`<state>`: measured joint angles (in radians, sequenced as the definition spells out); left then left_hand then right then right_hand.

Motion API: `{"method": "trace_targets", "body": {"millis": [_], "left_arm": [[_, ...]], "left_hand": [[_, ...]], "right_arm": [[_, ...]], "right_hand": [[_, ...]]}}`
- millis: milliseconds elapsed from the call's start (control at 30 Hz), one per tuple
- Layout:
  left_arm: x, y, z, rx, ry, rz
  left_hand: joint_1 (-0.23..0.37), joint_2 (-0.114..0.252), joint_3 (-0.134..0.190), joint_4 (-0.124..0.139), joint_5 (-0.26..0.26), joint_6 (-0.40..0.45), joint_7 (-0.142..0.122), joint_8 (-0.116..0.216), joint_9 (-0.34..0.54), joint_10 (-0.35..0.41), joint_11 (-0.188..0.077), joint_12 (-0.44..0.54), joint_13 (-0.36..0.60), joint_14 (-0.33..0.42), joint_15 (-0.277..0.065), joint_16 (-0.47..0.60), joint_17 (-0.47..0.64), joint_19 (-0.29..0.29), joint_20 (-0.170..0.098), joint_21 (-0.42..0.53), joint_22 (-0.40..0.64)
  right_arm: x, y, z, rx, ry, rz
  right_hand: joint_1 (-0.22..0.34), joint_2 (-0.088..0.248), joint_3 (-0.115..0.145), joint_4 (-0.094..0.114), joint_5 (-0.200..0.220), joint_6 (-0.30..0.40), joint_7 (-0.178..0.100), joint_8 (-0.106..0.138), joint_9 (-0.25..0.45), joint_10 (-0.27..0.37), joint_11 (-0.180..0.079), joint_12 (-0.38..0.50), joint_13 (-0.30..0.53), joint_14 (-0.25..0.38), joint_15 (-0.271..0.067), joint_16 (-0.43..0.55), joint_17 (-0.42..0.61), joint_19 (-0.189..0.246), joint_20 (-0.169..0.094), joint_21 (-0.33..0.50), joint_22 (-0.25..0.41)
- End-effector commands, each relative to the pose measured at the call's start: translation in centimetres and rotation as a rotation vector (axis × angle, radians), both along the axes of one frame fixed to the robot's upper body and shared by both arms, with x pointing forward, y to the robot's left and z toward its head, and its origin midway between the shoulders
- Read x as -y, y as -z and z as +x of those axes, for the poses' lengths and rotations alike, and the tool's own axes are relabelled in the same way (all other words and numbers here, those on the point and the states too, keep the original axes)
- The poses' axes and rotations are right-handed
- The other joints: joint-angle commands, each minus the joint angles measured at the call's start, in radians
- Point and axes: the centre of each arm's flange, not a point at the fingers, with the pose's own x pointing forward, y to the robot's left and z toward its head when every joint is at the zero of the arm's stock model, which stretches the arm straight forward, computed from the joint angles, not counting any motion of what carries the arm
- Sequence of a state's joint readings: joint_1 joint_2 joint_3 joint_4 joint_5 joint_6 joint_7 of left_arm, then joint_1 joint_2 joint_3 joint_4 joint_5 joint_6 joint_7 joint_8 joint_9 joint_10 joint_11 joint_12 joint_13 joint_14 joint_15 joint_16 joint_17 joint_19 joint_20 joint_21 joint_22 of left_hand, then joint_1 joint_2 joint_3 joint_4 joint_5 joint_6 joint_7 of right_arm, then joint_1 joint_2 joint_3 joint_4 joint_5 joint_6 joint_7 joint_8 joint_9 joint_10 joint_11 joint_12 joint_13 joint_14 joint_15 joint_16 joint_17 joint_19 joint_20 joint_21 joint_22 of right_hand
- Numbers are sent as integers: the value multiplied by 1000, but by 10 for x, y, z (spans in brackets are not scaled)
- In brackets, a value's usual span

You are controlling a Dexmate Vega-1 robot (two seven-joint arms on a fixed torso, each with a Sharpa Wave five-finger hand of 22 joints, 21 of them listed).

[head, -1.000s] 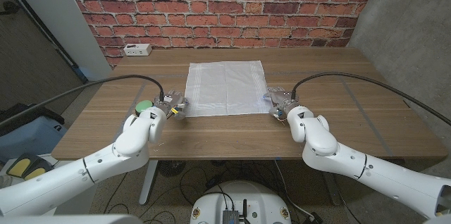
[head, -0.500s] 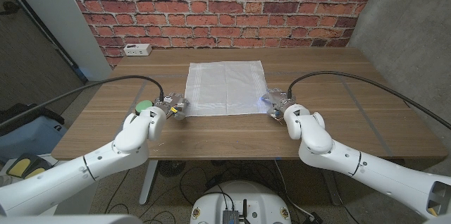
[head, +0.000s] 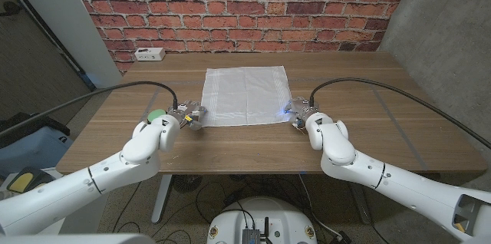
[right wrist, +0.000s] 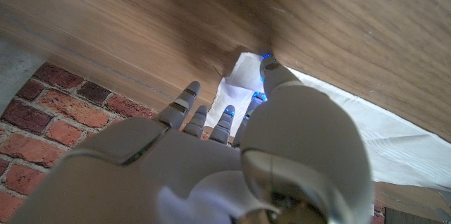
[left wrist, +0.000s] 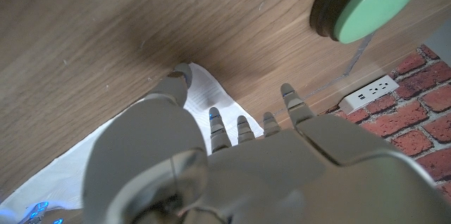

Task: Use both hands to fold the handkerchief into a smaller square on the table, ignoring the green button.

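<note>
Nearest the robot, both arms reach in over the front of the wooden table [head: 230,148]. The left hand [head: 186,115] sits at the near left corner of the white handkerchief [head: 245,95]; in the left wrist view its fingers [left wrist: 220,129] are spread apart and one fingertip touches the cloth's corner, with nothing held. The right hand [head: 301,111] sits at the near right corner; in the right wrist view its fingers [right wrist: 184,101] are likewise apart, one tip resting on the corner of the cloth, which is not pinched. The green button [head: 156,113] lies on the table just beside the left hand, on the side away from the cloth. The handkerchief lies flat and unfolded in the middle of the table, between the two hands and stretching away from them. Farther back, a white power strip [head: 149,54] lies at the far left edge, in front of the brick wall [head: 245,6].
</note>
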<state>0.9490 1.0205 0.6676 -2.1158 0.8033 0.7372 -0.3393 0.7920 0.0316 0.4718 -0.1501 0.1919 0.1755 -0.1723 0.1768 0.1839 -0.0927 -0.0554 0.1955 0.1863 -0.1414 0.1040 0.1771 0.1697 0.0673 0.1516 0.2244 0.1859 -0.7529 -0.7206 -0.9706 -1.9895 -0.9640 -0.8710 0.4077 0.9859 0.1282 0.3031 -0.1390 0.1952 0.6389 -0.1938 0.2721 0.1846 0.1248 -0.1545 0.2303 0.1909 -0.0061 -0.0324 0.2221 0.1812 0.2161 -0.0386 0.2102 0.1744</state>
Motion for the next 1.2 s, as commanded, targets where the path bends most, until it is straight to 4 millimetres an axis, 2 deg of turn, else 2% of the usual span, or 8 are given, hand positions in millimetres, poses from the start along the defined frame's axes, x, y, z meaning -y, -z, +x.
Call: {"method": "trace_targets", "body": {"millis": [33,100,200,467,800,1033,1133,1200], "left_arm": [[3,-2,-3,-8,21,-3],[4,-2,-4,-13,21,-1],[5,-1,-4,-17,19,5],[11,2,-2,-19,24,22],[9,8,7,-53,-6,32],[8,12,15,-109,-23,19],[7,14,18,-115,-43,23],[8,15,18,-88,-67,57]], "left_hand": [[-5,-25,-15,2,-1,-6,2,2,2,-14,2,-1,3,-8,0,0,3,-8,2,-4,4],[-11,-36,-24,3,-1,-7,3,4,2,-14,3,0,3,-10,1,0,4,-10,3,-5,4],[-15,-48,-33,2,1,-7,9,6,2,-16,5,1,3,-11,4,0,4,-13,5,-7,4],[-11,-68,-50,0,11,39,4,25,1,-11,4,6,3,-11,4,3,4,-11,4,-8,4],[0,-44,-54,8,19,102,23,39,2,11,5,15,3,-2,0,6,4,0,6,-5,5],[4,8,-53,21,13,173,87,52,3,27,-5,19,2,-3,-14,5,4,2,-9,-4,7],[-10,38,-60,30,0,251,121,66,4,51,5,25,2,1,-18,7,3,7,-7,-2,8],[22,83,-46,7,-12,386,149,94,8,105,-1,37,1,26,-25,10,1,29,-9,4,6]], "right_arm": [[7,15,5,150,-37,63],[8,17,3,198,-47,83],[7,16,2,221,-58,97],[3,12,0,243,-81,120],[2,9,-9,267,-107,144],[1,5,-16,291,-122,156],[3,4,-18,307,-117,166],[6,3,-19,316,-111,175]], "right_hand": [[31,3,-29,-5,0,228,57,49,16,130,-15,15,-1,98,-92,22,5,65,-4,14,2],[51,6,-37,-10,1,319,83,75,21,185,-19,15,-1,142,-110,30,5,90,-7,16,3],[62,9,-40,-12,1,346,91,83,23,216,-27,18,0,161,-120,34,7,101,-7,17,3],[72,15,-42,-11,0,355,98,83,23,236,-22,15,0,177,-123,38,9,113,-8,19,4],[74,16,-45,-9,-1,354,96,81,24,240,-19,10,0,179,-122,38,10,115,-7,17,4],[76,17,-49,-7,-1,358,96,81,24,242,-19,5,1,180,-121,37,11,117,-6,16,4],[76,17,-50,-7,-2,360,96,81,24,244,-19,4,1,181,-121,37,11,119,-6,16,4],[77,17,-50,-7,-2,361,98,81,24,247,-19,4,1,182,-121,37,11,120,-4,16,4]]}}
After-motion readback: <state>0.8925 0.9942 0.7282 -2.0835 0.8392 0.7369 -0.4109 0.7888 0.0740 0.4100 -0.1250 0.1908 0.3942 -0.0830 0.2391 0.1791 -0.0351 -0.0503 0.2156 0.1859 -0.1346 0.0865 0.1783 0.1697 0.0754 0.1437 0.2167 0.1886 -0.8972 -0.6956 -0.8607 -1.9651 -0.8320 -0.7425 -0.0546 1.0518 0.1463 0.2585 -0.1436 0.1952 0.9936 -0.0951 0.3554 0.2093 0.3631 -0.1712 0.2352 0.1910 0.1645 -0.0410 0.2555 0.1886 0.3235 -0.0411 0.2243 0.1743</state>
